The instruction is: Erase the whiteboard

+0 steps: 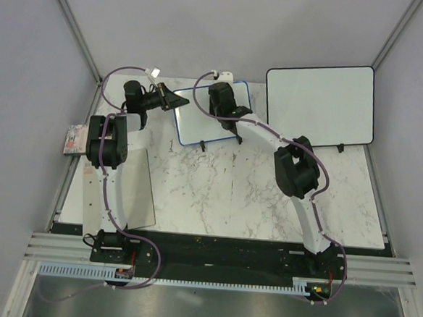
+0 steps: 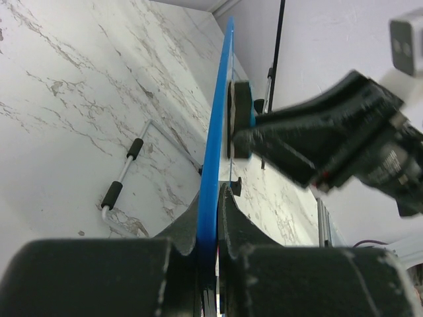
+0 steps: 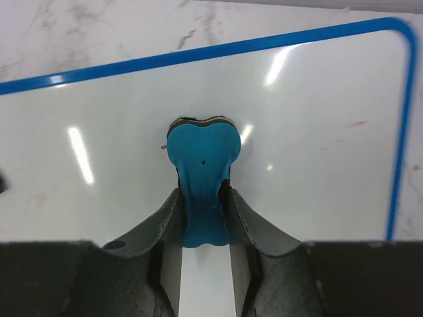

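Observation:
The blue-framed whiteboard (image 1: 203,122) stands tilted at the back middle of the table. My left gripper (image 1: 180,101) is shut on its left edge; in the left wrist view the blue frame (image 2: 215,158) runs edge-on between my fingers. My right gripper (image 1: 223,101) is shut on a blue eraser (image 3: 201,173) and presses its pad against the board face (image 3: 310,178). The eraser also shows in the left wrist view (image 2: 239,119), flat against the board. Faint red marks (image 3: 357,124) remain near the board's right side.
A larger black-framed whiteboard (image 1: 320,104) stands at the back right. A flat grey sheet (image 1: 126,189) lies at the table's left. A small printed packet (image 1: 73,140) sits off the left edge. The board's wire foot (image 2: 125,173) rests on the marble.

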